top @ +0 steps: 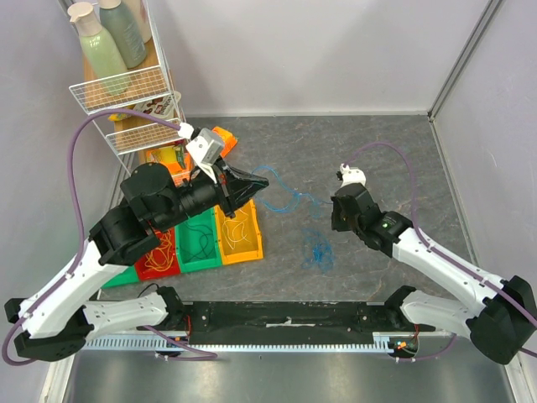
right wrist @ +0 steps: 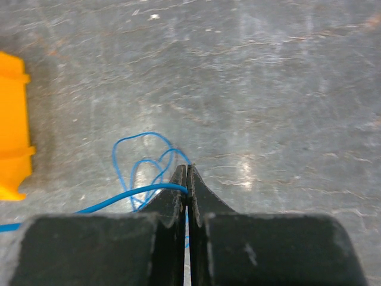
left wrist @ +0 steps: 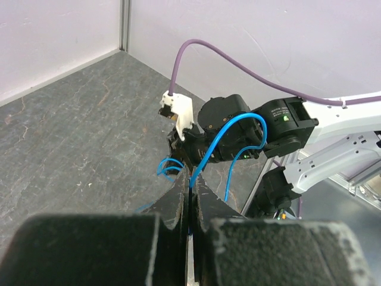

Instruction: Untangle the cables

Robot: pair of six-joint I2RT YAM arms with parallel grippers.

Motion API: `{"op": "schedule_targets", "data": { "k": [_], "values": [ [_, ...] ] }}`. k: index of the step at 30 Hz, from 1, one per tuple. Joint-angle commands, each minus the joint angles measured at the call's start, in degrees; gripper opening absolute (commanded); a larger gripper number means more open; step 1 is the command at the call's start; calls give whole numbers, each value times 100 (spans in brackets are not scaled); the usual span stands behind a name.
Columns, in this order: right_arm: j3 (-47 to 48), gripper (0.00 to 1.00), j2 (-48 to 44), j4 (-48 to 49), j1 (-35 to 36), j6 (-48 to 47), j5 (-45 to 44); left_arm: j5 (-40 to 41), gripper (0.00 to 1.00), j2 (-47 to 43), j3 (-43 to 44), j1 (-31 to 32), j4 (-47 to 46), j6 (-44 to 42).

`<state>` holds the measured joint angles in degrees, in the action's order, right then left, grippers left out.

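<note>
Blue cables [top: 287,198] stretch between my two grippers above the grey table. The left gripper [top: 261,187] is shut on a blue cable [left wrist: 221,132], which arcs up from its closed tips [left wrist: 189,179] toward the right arm. The right gripper [top: 330,206] is also shut; a blue cable strand [right wrist: 125,196] enters its tips [right wrist: 187,170] from the left. Beyond those tips, thin blue loops [right wrist: 141,159] lie on the table. A second small blue tangle [top: 319,250] rests on the table below the right gripper. No yellow, orange or green cable is in either grip.
Three bins stand side by side at the left: red [top: 158,253], green [top: 198,241] and orange [top: 238,232], each with thin wires inside. The orange bin's edge [right wrist: 13,128] shows in the right wrist view. A white wire shelf [top: 126,92] with bottles stands at the back left.
</note>
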<state>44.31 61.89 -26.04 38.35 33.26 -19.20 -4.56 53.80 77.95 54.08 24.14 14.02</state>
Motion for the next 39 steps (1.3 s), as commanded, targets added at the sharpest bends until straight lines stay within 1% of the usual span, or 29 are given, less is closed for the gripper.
{"op": "schedule_targets", "data": {
  "k": [1, 4, 6, 7, 8, 9, 10, 11, 12, 13, 15, 16, 18, 24, 27, 29, 30, 33, 36, 37, 39],
  "values": [
    [-37, 0, -18, 582, -12, -285, 1067, 52, 2, 51, 413, -3, 11, -75],
    [-116, 0, -194, 618, -12, -276, 928, 51, 2, 87, 536, 6, 108, -127],
    [-20, 0, -247, 242, -12, -110, 263, 270, 2, 43, 607, -3, 231, -206],
    [33, 0, -291, 22, -12, 4, -237, 645, 2, -9, 607, -3, 301, -207],
    [42, 0, -370, -67, -12, 49, -364, 1023, 2, -88, 572, 5, 345, -216],
    [25, 0, -475, -15, -20, -38, -261, 1479, 2, -159, 520, 6, 363, -277],
    [-54, 0, -650, 203, -12, -186, 62, 1971, 2, -212, 467, 6, 398, -347],
    [-124, 0, -800, 440, -12, -310, 335, 2681, 2, -247, 406, 6, 459, -487],
    [-186, 0, -932, 590, -12, -346, 486, 3228, 2, -273, 361, 6, 556, -619],
    [-230, 0, -1037, 652, -12, -285, 427, 3903, 2, -256, 344, 6, 644, -707],
    [-283, 0, -1170, 653, -11, -232, 234, 4819, 2, -326, 221, 6, 662, -944],
    [-318, 0, -1231, 644, -12, -214, 180, 5111, 2, -431, 133, 6, 592, -1049],
    [-423, 0, -1345, 627, -20, -92, -30, 5429, 2, -633, -60, 6, 373, -1164],
    [-705, 0, -1715, 302, -12, 523, -918, 6211, 2, -1362, -429, 6, -93, -1095],
    [-810, 0, -1882, 275, -12, 743, -954, 6283, 2, -1731, -693, 6, -374, -1103],
    [-845, 0, -1900, 293, -12, 814, -945, 6283, 2, -1794, -755, -3, -323, -1051],
    [-854, 0, -1865, 336, -12, 762, -841, 6257, 2, -1785, -755, 5, -253, -998],
    [-959, 0, -1864, 739, -12, 533, -296, 5818, 2, -1672, -729, 6, -59, -814],
    [-969, 0, -1970, 943, -12, 332, -102, 5642, 2, -1487, -720, 5, 117, -594],
    [-969, 0, -1961, 1091, -12, 157, 116, 5615, 2, -1426, -737, 6, 117, -620],
    [-951, 0, -1830, 1547, -12, -361, 1219, 5362, 2, -1215, -738, 5, 126, -821]
  ]
}}
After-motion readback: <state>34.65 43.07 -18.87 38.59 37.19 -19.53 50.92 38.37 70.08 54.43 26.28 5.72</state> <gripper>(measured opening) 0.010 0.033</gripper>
